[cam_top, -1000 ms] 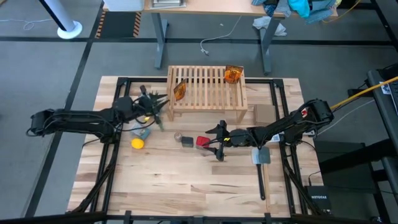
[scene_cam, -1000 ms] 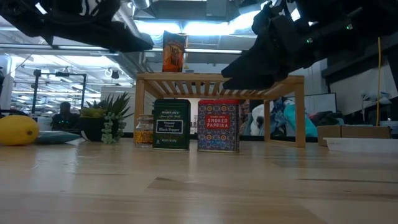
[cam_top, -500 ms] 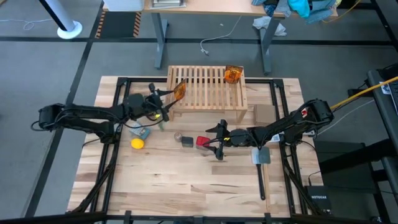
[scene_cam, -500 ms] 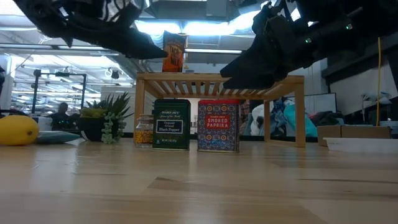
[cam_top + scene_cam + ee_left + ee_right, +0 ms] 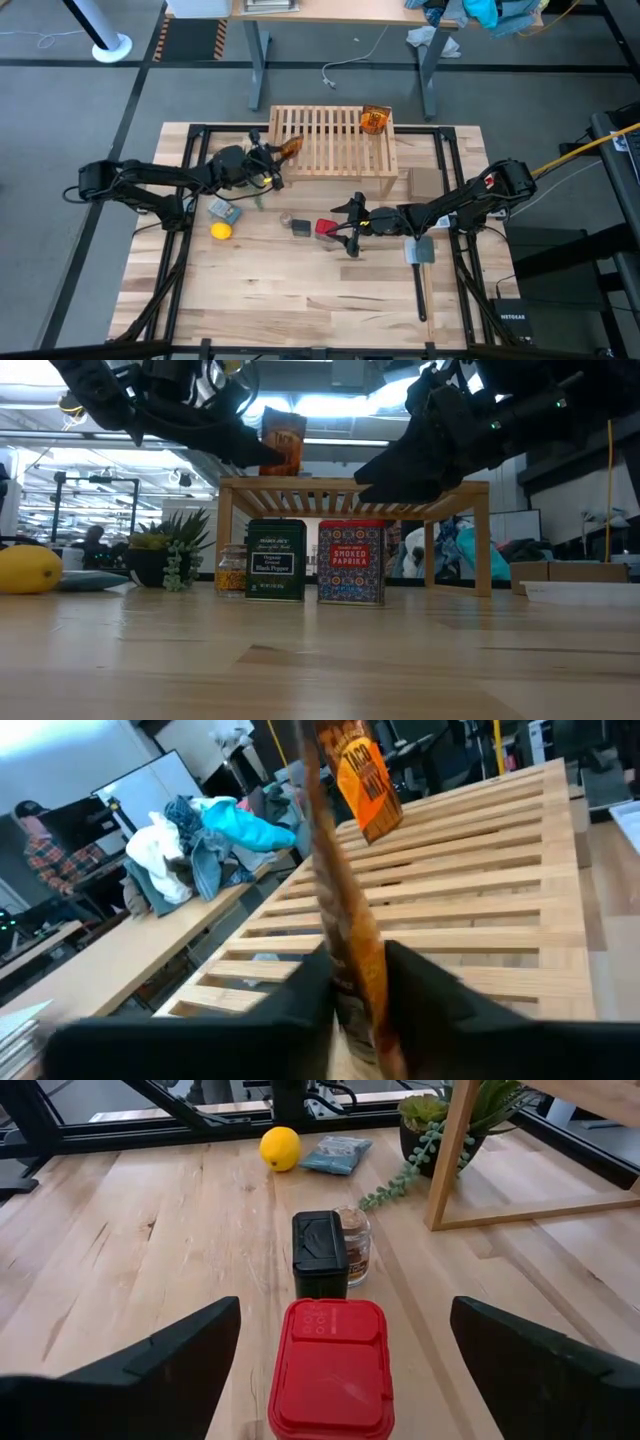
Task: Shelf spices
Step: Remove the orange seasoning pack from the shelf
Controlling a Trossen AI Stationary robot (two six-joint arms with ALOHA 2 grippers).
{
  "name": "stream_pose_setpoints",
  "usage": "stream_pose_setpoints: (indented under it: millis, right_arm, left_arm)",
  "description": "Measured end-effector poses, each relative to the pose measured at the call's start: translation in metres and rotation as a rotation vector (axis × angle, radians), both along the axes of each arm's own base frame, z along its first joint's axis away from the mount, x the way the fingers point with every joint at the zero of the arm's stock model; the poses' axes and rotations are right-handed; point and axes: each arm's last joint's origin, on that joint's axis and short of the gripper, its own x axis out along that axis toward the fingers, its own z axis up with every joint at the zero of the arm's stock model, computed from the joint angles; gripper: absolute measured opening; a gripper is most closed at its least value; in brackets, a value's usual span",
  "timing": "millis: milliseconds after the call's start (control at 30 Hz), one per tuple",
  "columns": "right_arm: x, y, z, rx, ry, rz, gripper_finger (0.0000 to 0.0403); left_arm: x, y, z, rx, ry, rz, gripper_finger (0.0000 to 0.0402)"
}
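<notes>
one orange packet is squeezed in the left tool over the shelf edge; right tool spread wide above the red tin.

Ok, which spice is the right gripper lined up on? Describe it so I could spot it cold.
Start at the light-wood shelf. On the table in front of it stand three containers in a row; the open right gripper hovers at the red smoked paprika tin. It is the only red one, beside the dark black pepper box.
</notes>
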Motion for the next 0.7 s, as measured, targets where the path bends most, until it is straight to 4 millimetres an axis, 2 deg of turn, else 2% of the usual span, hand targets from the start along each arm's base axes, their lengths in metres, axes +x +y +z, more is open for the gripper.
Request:
stream_pose_setpoints:
  millis: [33,67,367,533,700]
  right_arm:
    - [0.0,0.0,0.0,0.0,0.002,0.0,0.0367]
    - [0.0,0.0,0.0,-0.001,0.005,0.0,0.0367]
    - [0.0,0.0,-0.001,-0.001,0.008,0.002,0.0367]
    - [0.0,0.0,-0.001,-0.002,0.013,0.002,0.0367]
    - [-0.001,0.0,-0.003,-0.005,0.032,0.002,0.0367]
  left_arm:
    - [0.0,0.0,0.0,0.001,0.0,0.0,0.0035]
    - [0.0,0.0,0.001,0.001,-0.002,0.0,0.003]
    - [-0.011,-0.011,0.013,0.012,0.023,-0.028,0.003]
    - [-0.034,-0.029,0.023,-0.027,0.102,-0.068,0.003]
    - [-0.07,-0.049,0.031,-0.149,0.142,-0.106,0.0029]
